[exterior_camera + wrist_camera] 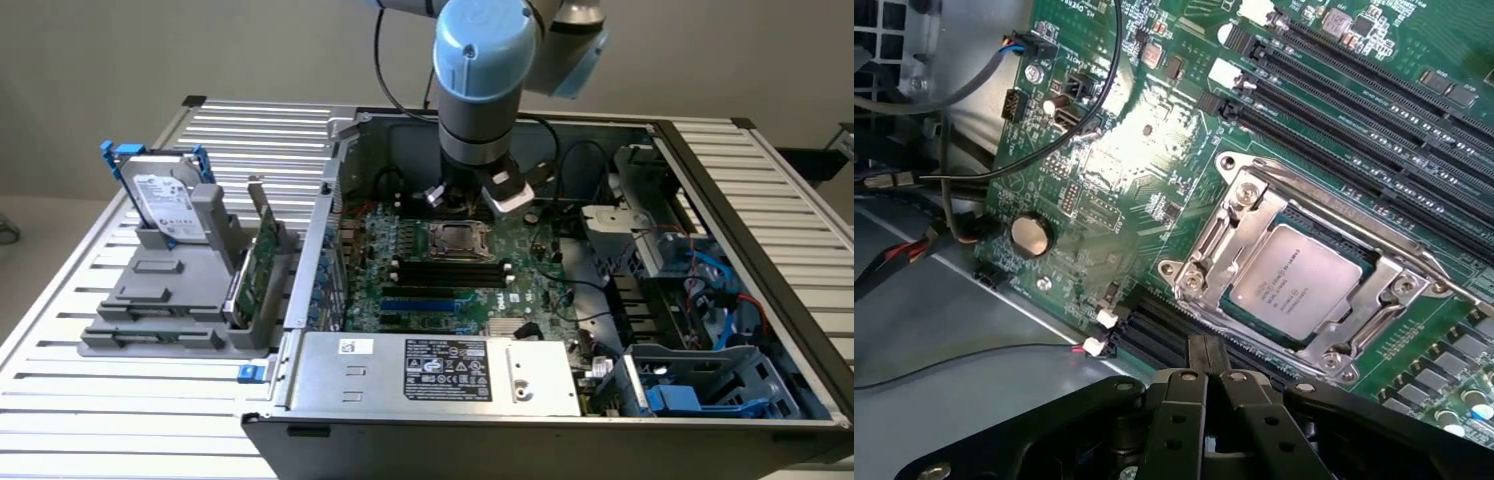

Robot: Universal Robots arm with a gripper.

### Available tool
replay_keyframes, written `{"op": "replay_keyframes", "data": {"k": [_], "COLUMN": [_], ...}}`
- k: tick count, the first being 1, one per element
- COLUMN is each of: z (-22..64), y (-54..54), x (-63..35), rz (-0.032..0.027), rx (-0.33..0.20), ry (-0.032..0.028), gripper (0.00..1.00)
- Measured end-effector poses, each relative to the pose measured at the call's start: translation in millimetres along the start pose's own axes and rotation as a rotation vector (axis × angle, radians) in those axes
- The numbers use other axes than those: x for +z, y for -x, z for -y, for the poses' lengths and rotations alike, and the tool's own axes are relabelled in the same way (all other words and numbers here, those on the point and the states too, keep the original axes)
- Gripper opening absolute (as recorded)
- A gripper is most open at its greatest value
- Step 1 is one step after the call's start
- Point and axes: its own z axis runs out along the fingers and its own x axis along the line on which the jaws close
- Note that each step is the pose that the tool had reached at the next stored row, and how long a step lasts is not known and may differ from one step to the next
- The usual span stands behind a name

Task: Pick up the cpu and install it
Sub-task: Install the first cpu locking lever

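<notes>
The cpu (1299, 290) lies flat inside the metal socket frame (1244, 215) on the green motherboard (1124, 160), silver top up. My gripper (1206, 352) hangs above the board just beside the socket. Its two black fingers (1179, 400) are pressed together with nothing between them. In the exterior view the gripper (463, 205) hangs from the arm inside the open computer case, just behind the socket frame (461, 241).
Black memory slots (1354, 110) run past the socket. Loose cables (974, 175) cross the board's edge near a coin battery (1031, 234). A hard drive with blue bracket (167, 205) stands on a grey rack at the exterior view's left. The power supply (441, 370) fills the left and middle of the case front.
</notes>
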Motion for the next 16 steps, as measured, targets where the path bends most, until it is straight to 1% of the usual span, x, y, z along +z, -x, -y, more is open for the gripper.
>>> {"op": "replay_keyframes", "data": {"k": [4,9,14,16], "z": [-3.2,-7.2,-11.2,-12.8], "y": [2.3,4.5,6.3,6.9], "x": [-4.1,-9.6,-15.7,-18.6], "rz": [0.0082,0.0169,0.0247,0.0265], "rx": [0.005,0.012,0.018,0.020], "ry": [-0.0040,-0.0081,-0.0118,-0.0125], "gripper": [0.11,0.11,0.11,0.11]}}
